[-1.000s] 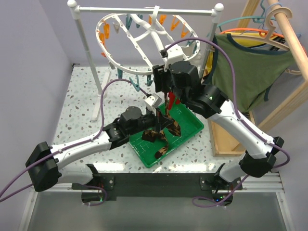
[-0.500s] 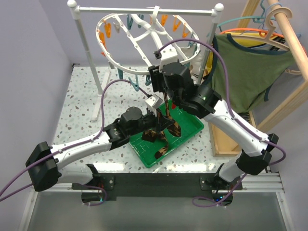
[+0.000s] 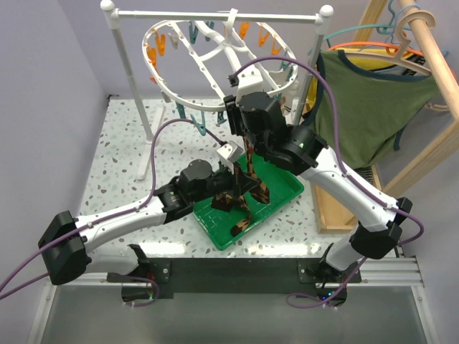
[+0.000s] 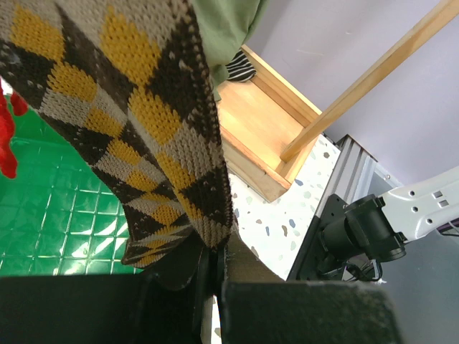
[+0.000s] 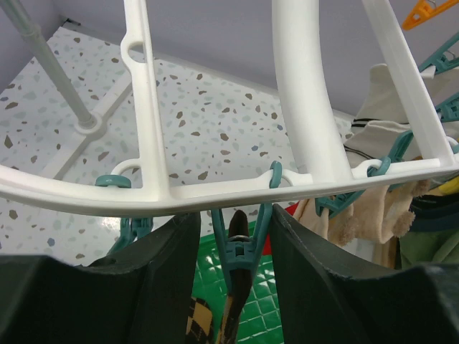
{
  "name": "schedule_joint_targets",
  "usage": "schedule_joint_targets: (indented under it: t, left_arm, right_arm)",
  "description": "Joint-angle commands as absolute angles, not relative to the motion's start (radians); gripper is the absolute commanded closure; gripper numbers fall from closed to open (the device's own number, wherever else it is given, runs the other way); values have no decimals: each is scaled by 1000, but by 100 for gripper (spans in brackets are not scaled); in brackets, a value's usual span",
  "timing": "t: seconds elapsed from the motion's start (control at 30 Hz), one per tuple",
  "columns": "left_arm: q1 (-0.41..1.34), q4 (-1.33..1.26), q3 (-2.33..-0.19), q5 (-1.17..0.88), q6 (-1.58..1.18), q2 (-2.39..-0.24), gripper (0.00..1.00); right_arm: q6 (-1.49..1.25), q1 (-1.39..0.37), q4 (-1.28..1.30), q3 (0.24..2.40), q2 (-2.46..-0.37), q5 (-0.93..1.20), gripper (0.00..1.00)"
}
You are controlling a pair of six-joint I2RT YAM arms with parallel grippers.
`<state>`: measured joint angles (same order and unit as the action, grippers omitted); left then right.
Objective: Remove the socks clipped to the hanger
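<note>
The white oval hanger [image 3: 166,84] hangs from the rail, and its rim crosses the right wrist view [image 5: 215,192]. A brown-and-tan checkered sock [image 3: 244,172] hangs from a teal clothespin [image 5: 241,242] on the near rim. My right gripper [image 5: 234,240] is open, with one finger on each side of that clothespin. My left gripper [image 4: 215,261] is shut on the sock's lower end [image 4: 136,107], above the green tray [image 3: 283,188]. A red sock [image 4: 7,143] hangs beside it. A cream sock [image 5: 358,211] is clipped further right. More checkered socks [image 3: 242,221] lie in the tray.
The white rail stand [image 3: 215,13] carries the hanger, and its post [image 3: 133,86] stands at the left. An olive tank top [image 3: 373,100] hangs on the right from hangers on a wooden frame [image 3: 430,43]. A wooden box [image 4: 251,122] sits right of the tray.
My right gripper has partly closed around the teal clothespin. The left arm has stayed still, holding the sock.
</note>
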<state>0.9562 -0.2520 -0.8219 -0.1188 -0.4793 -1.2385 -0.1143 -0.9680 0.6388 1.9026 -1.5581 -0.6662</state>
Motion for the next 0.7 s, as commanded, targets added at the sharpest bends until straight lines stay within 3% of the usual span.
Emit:
schedule_joint_targets:
  t: [0.0,0.17,0.3,0.5,0.67]
  left_arm:
    - [966,-250,-834,-127,-476,-1226,100]
    - [966,-245,-834,-129,-476,-1223,100]
    - [966,-245,-833,-127,-476,-1218,100]
    - [966,-244,-827,-133,-476,-1212,100]
    - [966,-242,-830,-132,-472,-1209,100]
  right_arm:
    - [-103,-974,623,1948,-1568,-701,54]
    - [-107,-974,617,1941,-1568,-695,45]
    - [-107,-974,617,1944,-1574,-684,45]
    - [-103,-973,614,1941,-1585,-687,54]
    - [-101,-974,598,1928,-1586,-698,75]
